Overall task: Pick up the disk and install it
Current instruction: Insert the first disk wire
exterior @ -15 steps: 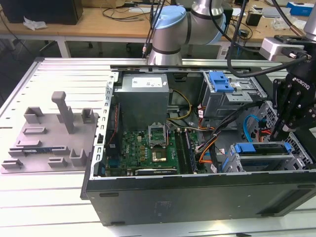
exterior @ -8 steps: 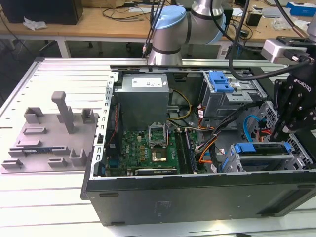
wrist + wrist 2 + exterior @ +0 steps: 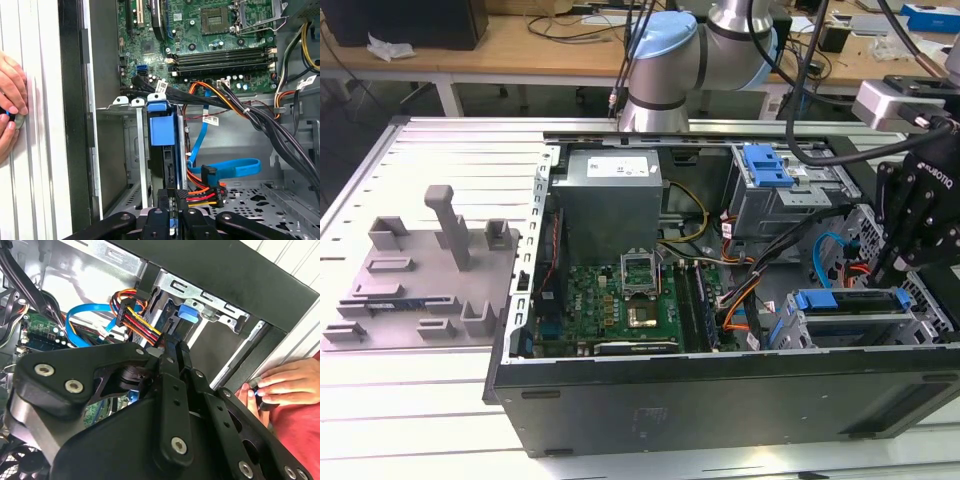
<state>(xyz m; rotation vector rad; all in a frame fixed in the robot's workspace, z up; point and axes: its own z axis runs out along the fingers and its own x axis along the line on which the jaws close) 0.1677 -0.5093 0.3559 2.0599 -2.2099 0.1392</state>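
One arm (image 3: 665,45): grey jointed robot arm with pale-blue joint caps, reaching over the case toward the exterior view's right.
Case (image 3: 720,400): black metal tower computer case, lying on its side with the open side up, on a white slatted table (image 3: 380,410).
Disk (image 3: 162,122): silver metal hard drive in a blue plastic carrier bracket, standing on edge in a slot of the silver drive cage (image 3: 142,160) at the case's corner, at the exterior view's right.
Gripper (image 3: 172,347): black two-fingered gripper, jaws drawn together, poised at the Disk's cabled end. Whether it touches the Disk cannot be told.
Cabling: flat blue data cable (image 3: 230,167) and a red, orange and yellow wire bundle (image 3: 202,192), both just beside the Disk.
Board (image 3: 620,305): green motherboard on the case floor, next to the grey power-supply box (image 3: 610,195).
Upper cage (image 3: 767,165): silver metal cage with a bright-blue plastic latch, beside the power-supply box.
Hand (image 3: 285,382): a person's hand, holding a small dark thing just outside the case wall.
Fixture (image 3: 420,270): grey moulded plastic fixture on the table, at the exterior view's left of the case.
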